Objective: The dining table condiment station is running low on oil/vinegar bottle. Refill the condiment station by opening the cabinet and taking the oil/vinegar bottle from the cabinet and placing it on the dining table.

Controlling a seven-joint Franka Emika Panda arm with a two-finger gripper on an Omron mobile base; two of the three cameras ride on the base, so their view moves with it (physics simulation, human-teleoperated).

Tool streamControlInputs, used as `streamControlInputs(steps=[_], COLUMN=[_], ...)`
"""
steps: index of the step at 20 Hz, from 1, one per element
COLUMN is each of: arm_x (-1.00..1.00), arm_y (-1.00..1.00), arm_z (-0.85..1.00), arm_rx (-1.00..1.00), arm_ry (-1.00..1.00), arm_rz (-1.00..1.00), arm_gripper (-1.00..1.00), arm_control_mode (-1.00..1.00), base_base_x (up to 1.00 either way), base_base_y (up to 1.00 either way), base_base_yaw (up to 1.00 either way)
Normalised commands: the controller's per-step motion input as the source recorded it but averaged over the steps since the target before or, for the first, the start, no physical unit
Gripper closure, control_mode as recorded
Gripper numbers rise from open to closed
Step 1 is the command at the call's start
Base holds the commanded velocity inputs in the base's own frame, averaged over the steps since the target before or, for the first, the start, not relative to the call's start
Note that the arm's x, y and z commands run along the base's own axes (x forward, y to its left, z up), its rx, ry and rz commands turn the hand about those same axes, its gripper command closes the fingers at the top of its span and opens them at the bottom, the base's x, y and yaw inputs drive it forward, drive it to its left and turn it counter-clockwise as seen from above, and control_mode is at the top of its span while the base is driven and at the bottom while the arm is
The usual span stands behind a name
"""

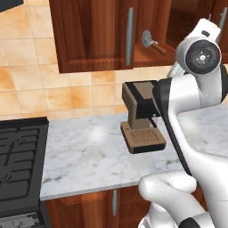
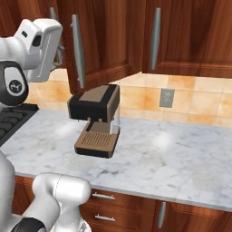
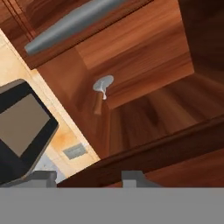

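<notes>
Where open, smooth reddish wood cabinet [image 1: 93, 35]; flat doors

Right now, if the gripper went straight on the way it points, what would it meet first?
Probably the inside of the open cabinet. The hand view looks up past the door edge into it, toward its wooden back wall, where a small wood-handled tool lies. Depth is unclear, so the door edge near the fingers may come first.
</notes>
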Motion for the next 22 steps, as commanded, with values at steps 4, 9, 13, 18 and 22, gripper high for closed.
streamControlInputs(steps=[4, 9, 13, 18, 22], arm_x=[-0.29, 0.0, -0.02, 0.02, 0.11], arm_y=[-1.0, -1.0, -1.0, -1.0, -0.77], arm_z=[0.09, 0.22, 0.06, 0.0, 0.0], arm_rx=[0.0, 0.0, 0.0, 0.0, 0.01], arm_ry=[0.0, 0.0, 0.0, 0.0, 0.02], arm_rz=[-0.03, -0.02, -0.01, -0.09, -0.11], arm_gripper=[-1.0, -1.0, -1.0, -1.0, -1.0], arm_control_mode=[-1.0, -1.0, -1.0, -1.0, -1.0], base_base_x=[0.0, 0.0, 0.0, 0.0, 0.0], base_base_y=[0.0, 0.0, 0.0, 0.0, 0.0], base_base_yaw=[0.0, 0.0, 0.0, 0.0, 0.0])
